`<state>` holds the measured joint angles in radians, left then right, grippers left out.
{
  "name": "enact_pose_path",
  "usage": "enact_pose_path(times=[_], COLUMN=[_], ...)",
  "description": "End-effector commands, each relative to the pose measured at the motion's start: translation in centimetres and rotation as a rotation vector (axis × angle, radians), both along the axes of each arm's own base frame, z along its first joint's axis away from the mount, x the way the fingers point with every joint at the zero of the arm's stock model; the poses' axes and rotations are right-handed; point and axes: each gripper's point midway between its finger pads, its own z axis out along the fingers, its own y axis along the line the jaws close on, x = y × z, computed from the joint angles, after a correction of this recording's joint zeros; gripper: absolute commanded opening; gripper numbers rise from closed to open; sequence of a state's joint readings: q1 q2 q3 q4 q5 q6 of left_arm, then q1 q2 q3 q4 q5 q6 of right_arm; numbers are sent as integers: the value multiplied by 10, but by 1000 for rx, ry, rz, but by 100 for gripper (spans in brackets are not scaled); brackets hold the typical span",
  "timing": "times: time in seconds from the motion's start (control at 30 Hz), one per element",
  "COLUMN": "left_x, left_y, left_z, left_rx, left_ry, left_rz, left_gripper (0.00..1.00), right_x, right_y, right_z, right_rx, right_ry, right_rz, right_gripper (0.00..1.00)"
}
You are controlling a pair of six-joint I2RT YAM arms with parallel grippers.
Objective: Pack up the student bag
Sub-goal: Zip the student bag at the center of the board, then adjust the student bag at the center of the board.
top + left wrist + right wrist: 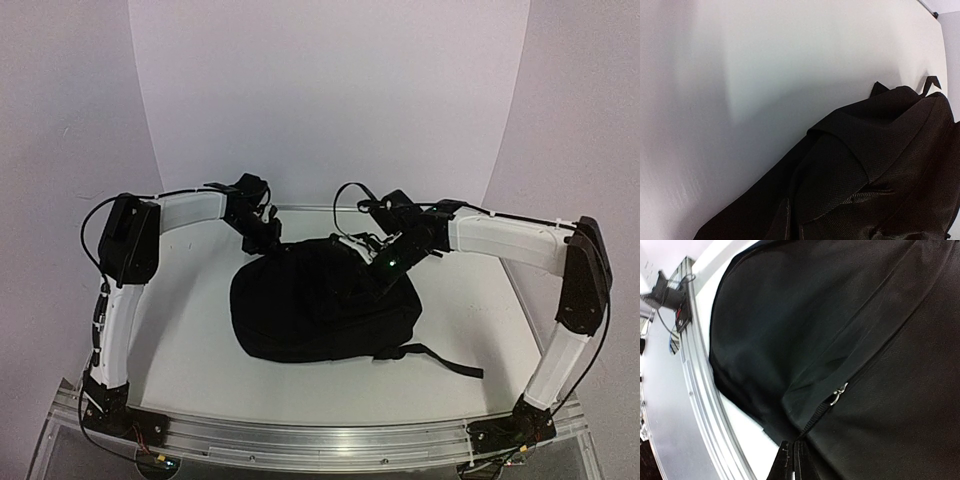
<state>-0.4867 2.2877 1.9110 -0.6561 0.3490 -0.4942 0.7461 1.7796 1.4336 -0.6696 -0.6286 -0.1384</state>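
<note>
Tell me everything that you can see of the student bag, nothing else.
The student bag is a black, rounded backpack of woven fabric, lying flat on the white table. A zip with a metal pull runs across it. One strap trails toward the near right. The left gripper and right gripper, both shut, seem to pinch its far edge and the zip pull respectively.

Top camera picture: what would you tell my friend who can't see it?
A big black student bag lies in the middle of a white table, one strap trailing toward the near right. Two white-and-black arms reach in from either side, the left tool meeting the bag's far edge and the right tool over the bag's middle.
</note>
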Motion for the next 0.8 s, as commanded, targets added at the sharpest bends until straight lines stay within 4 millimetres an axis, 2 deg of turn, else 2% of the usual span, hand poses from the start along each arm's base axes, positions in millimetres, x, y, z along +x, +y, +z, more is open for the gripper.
enact_pose_path(times=[0.0, 0.1, 0.23, 0.37, 0.53, 0.7, 0.77], left_x=[44, 46, 46, 36, 7, -35, -55], left_y=[49, 51, 55, 59, 62, 77, 81], left_z=[41, 42, 44, 49, 59, 65, 61], left_rx=[44, 36, 42, 33, 9, -2, -33], left_ry=[-134, -133, -127, -120, -106, -78, -49], left_rz=[192, 192, 189, 174, 125, 130, 151], left_gripper=[0, 0, 0, 0, 0, 0, 0], right_x=[-44, -59, -70, -61, -24, 40, 73], right_y=[-16, -28, -52, -69, -86, -118, -120], right_z=[13, 2, -23, -39, -49, -55, -52], right_rx=[-10, -44, -132, -227, -281, -326, -334], right_ry=[28, 36, 34, -20, -18, -41, -84], right_rz=[97, 117, 124, 94, -20, -170, -210], right_gripper=[0, 0, 0, 0, 0, 0, 0])
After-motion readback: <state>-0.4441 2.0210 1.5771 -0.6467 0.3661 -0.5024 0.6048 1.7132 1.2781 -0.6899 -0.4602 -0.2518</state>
